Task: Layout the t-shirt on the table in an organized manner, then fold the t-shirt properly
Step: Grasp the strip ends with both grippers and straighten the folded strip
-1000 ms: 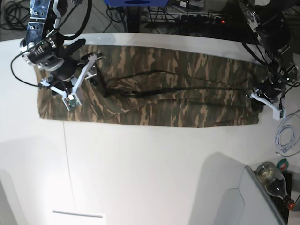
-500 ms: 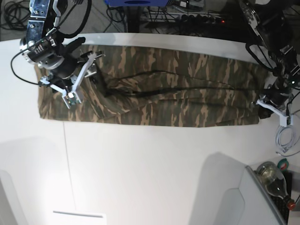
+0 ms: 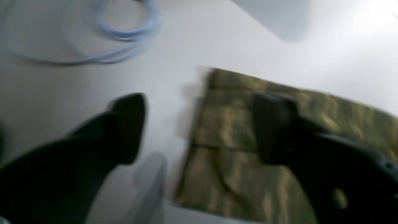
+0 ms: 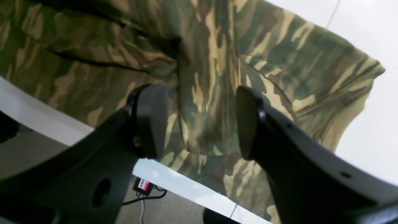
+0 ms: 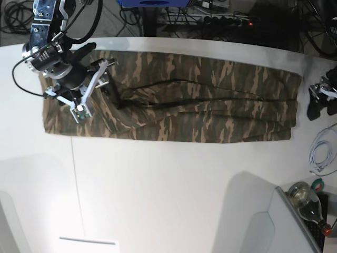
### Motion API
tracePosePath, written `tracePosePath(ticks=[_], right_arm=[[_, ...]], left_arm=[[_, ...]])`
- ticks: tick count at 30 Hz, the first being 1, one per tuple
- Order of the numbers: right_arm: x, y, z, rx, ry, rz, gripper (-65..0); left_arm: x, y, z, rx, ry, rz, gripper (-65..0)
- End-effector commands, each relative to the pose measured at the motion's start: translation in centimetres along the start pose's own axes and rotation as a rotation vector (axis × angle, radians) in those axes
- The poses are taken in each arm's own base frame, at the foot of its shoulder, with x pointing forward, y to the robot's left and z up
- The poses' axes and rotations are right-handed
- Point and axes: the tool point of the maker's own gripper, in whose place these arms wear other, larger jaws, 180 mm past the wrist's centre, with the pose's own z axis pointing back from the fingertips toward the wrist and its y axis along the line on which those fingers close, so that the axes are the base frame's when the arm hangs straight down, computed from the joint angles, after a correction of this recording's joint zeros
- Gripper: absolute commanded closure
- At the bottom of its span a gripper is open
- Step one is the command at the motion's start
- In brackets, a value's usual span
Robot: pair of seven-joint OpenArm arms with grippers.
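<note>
Left wrist view smeared throughout by motion blur: camouflage of the t-shirt (image 3: 248, 149) reduced to soft blotches, hem stitching unreadable, pale blue cable loop (image 3: 124, 34) streaked and cut off at the top edge. Both dark fingers (image 3: 124, 124) of the left gripper (image 3: 202, 127) cropped by the lower frame. In the base view, left gripper (image 5: 322, 101) half out of frame at the right edge, too small to read its jaws. Part of the t-shirt (image 5: 174, 97) near the sleeve end covered by the right gripper (image 5: 102, 79). In the right wrist view, t-shirt (image 4: 202, 62) cut off at the top and left edges; label on a small device (image 4: 143, 185) below the table (image 4: 174, 183) too small to read. Bottle (image 5: 310, 203) wholly in frame near the base view's lower right corner.
</note>
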Motion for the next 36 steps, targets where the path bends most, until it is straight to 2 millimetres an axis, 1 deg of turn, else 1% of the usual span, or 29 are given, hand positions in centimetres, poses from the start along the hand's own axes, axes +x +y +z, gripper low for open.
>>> tracePosePath(ticks=[1,2,3,5,6,8,11,13,15,17,22,28,29,30,31,33,34,35,36], right_arm=[[1.3,0.0,0.3,0.003,-0.048,0.000,-32.7],[1.3,0.0,0.3,0.003,-0.048,0.000,-32.7],[1.3,0.0,0.3,0.003,-0.048,0.000,-32.7],[1.1,0.0,0.3,0.001,-0.044,-0.003,-32.7],[1.0,0.0,0.3,0.001,-0.043,-0.003,-32.7],[0.9,0.0,0.3,0.001,-0.040,-0.005,-32.7],[0.9,-0.1,0.3,-0.001,-0.039,-0.005,-32.7],[0.8,-0.1,0.3,-0.002,-0.039,-0.006,-32.7],[0.9,0.0,0.3,0.002,-0.040,-0.003,-32.7],[0.9,0.1,0.3,0.004,-0.040,-0.002,-32.7],[0.9,0.0,0.3,0.002,-0.040,-0.003,-32.7],[0.8,-0.1,0.3,0.000,-0.038,-0.006,-32.7],[0.8,-0.1,0.3,0.000,-0.038,-0.006,-32.7],[0.8,-0.1,0.3,0.000,-0.038,-0.006,-32.7],[0.8,-0.1,0.3,0.000,-0.038,-0.006,-32.7],[0.8,-0.1,0.3,0.000,-0.038,-0.006,-32.7],[0.8,-0.1,0.4,-0.001,-0.037,-0.006,-32.7],[0.8,-0.1,0.4,-0.001,-0.037,-0.006,-32.7],[0.7,-0.2,0.4,-0.003,-0.037,-0.007,-32.7]], left_arm=[[1.3,1.1,-0.3,0.023,-0.035,0.023,-54.1],[0.8,1.6,-0.9,0.030,-0.029,0.063,-53.2],[-0.3,2.2,-1.5,0.044,-0.001,0.093,-51.7],[-1.8,3.2,-2.4,0.076,0.054,0.099,-48.5],[-2.0,3.4,-2.8,0.088,0.055,0.094,-46.9],[-2.6,3.3,-3.5,0.096,0.041,0.091,-44.8],[-3.7,3.1,-4.3,0.104,0.047,0.090,-44.1],[-4.4,2.7,-5.3,0.096,0.076,0.098,-44.1],[-6.1,2.4,-6.1,0.086,0.131,0.116,-44.1],[-6.3,1.7,-7.0,0.071,0.128,0.129,-44.1],[-7.3,0.5,-7.8,0.041,0.159,0.120,-44.1],[-9.3,-1.0,-8.0,0.000,0.227,0.081,-43.6],[-9.4,-1.1,-8.0,-0.001,0.229,0.083,-42.0],[-9.6,-1.3,-8.1,-0.005,0.230,0.087,-37.7],[-9.7,-1.5,-8.2,-0.007,0.229,0.092,-31.9],[-9.7,-1.6,-8.2,-0.009,0.229,0.092,-13.5],[-9.4,-1.6,-8.3,-0.008,0.221,0.092,-3.9],[-9.2,-1.6,-8.3,-0.008,0.215,0.090,0.0],[-8.8,-1.6,-8.5,-0.009,0.208,0.087,0.0]])
